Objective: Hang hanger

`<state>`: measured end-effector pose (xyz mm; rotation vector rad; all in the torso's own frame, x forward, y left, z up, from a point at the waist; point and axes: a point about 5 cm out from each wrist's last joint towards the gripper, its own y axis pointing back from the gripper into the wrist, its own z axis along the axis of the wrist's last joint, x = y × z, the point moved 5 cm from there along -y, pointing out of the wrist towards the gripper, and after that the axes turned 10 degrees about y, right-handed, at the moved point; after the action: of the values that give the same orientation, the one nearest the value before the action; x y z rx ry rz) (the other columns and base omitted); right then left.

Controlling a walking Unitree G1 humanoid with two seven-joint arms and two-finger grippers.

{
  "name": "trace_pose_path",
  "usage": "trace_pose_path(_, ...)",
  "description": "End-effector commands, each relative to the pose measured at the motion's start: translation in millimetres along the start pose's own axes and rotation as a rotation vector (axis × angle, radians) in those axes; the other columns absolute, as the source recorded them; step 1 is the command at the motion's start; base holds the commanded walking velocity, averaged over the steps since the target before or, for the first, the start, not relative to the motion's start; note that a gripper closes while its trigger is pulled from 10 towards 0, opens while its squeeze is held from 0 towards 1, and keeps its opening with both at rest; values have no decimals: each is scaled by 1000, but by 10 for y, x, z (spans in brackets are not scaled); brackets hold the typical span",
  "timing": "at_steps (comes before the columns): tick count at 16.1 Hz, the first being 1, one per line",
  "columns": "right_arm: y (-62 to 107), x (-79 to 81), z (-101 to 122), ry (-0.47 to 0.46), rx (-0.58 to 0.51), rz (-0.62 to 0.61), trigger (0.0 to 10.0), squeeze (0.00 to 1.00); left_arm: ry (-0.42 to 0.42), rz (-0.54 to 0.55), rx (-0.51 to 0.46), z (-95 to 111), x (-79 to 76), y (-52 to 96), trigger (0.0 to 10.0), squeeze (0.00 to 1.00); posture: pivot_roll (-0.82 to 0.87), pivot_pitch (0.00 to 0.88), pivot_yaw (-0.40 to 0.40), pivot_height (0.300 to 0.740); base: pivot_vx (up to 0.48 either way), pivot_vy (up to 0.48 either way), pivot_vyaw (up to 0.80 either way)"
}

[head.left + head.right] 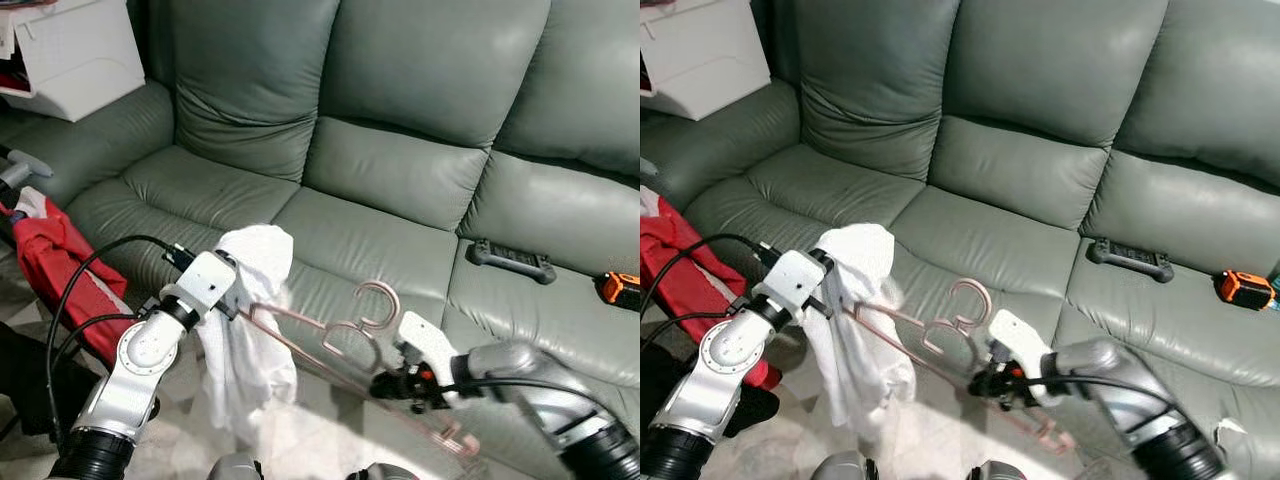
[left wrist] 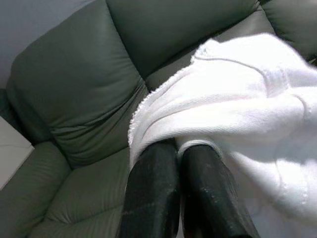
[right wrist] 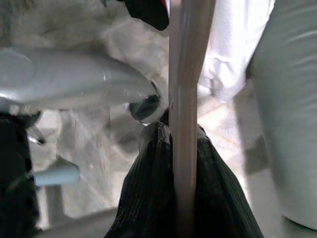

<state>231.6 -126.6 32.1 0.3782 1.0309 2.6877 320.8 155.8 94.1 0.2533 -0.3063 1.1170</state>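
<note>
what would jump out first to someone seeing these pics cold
Most striking is the pink hanger held in mid-air before the grey-green sofa, with a white cloth draped over its left end. The left gripper is shut on the cloth, and the right gripper clamps the hanger's bar. Further right, a black controller and an orange device lie on the sofa seat.

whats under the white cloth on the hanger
The white cloth drapes over one end of the pink hanger, beside the left gripper. That end of the hanger is covered, so how it sits underneath cannot be seen. The right gripper clamps the bar.
</note>
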Motion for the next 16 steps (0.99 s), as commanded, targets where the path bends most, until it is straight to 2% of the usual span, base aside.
trace_pose_path(1,37,7,56,44,-5,22,10000,0,-33,12,-67,174,69,-32,0,0,-55,0,11,740,0,0,0)
trace_pose_path(4,53,32,-66,56,35,39,10000,0,7,30,-93,245,109,-73,0,0,-59,0,10,740,0,0,0)
trace_pose_path(5,67,142,-138,64,56,95,10000,0,69,87,-75,198,198,-69,0,0,-59,0,10,740,0,0,0)
trace_pose_path(6,64,179,-133,63,47,108,10000,0,133,110,-78,203,232,-70,0,0,-59,0,10,740,0,0,0)
trace_pose_path(7,29,80,-108,4,24,39,10000,0,206,71,-86,242,180,-92,0,0,-59,0,8,740,0,0,0)
trace_pose_path(8,11,-22,-70,-40,-6,-15,10000,0,213,9,-84,257,83,-98,0,0,-57,0,8,740,0,0,0)
trace_pose_path(9,14,-80,6,-76,-49,-32,10000,0,184,-22,-68,232,23,-98,0,0,-57,0,8,740,0,0,0)
trace_pose_path(10,19,-78,32,-55,-58,-30,10000,0,175,-12,-62,213,36,-97,0,0,-57,0,8,740,0,0,0)
trace_pose_path(12,75,-61,262,54,-178,-49,10000,0,120,121,21,17,268,-66,0,0,-58,0,8,740,0,0,0)
trace_pose_path(13,117,-60,380,65,-247,-75,10000,0,135,192,74,-105,390,-21,0,0,-56,0,4,740,0,0,0)
trace_pose_path(14,180,-61,501,14,-333,-123,10000,0,197,296,127,-244,558,65,0,0,-59,0,2,740,0,0,0)
trace_pose_path(15,211,-50,535,-27,-374,-157,10000,0,241,360,155,-325,653,127,0,0,-62,0,3,740,0,0,0)
trace_pose_path(16,209,-38,530,-39,-380,-165,10000,0,248,375,162,-347,675,148,0,0,-64,0,4,740,0,0,0)
